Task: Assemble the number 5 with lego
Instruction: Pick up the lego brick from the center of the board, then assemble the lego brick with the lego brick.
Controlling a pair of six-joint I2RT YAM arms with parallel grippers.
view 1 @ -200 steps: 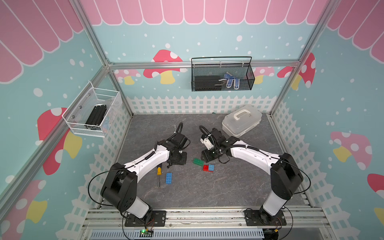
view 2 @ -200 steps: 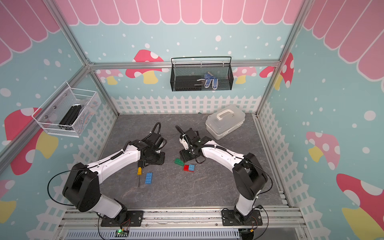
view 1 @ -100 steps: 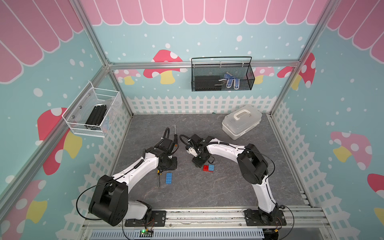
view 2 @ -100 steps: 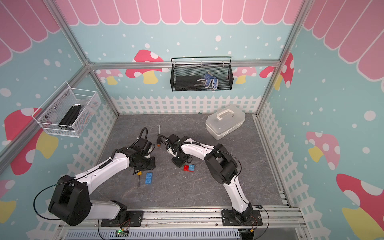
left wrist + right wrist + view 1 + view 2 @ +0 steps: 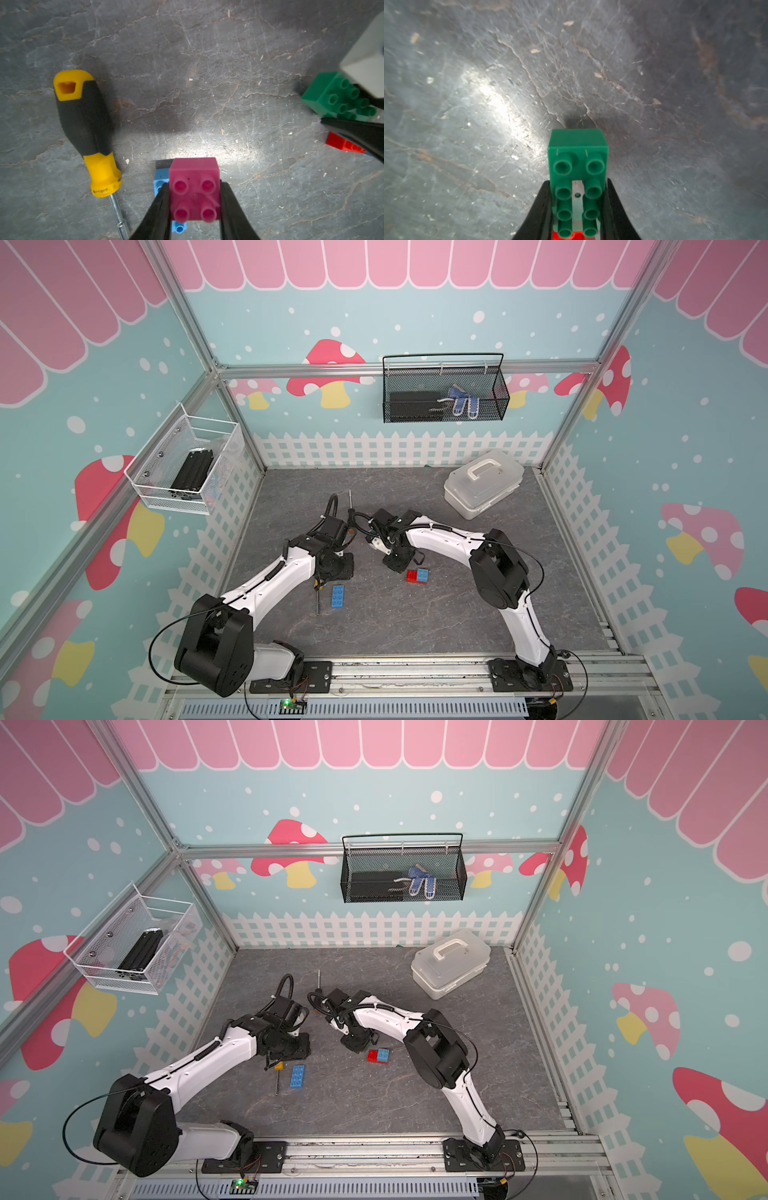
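In the left wrist view my left gripper [image 5: 194, 199] is shut on a short pink brick [image 5: 194, 187], studs toward the camera, and a blue brick [image 5: 160, 180] shows behind it. My right gripper [image 5: 578, 207] is shut on the long green brick [image 5: 578, 149], a black finger against each long side, with a bit of red [image 5: 571, 235] under it. In both top views the gripper bodies hide these two bricks. A red brick [image 5: 412, 576] joined to a short blue one [image 5: 423, 575] lies beside the right gripper [image 5: 399, 562]. The long blue brick [image 5: 337, 596] lies in front of the left gripper [image 5: 334, 568].
A yellow and black screwdriver [image 5: 85, 124] lies next to the long blue brick [image 5: 297, 1076]. A second screwdriver [image 5: 351, 506] lies behind the two grippers. A white lidded box [image 5: 482, 483] stands at the back right. Wire baskets [image 5: 444, 393] hang on the walls.
My right arm has swung left and down over the green brick, and its jaws have closed in on it. My left arm has drifted a little left, still holding the pink brick.
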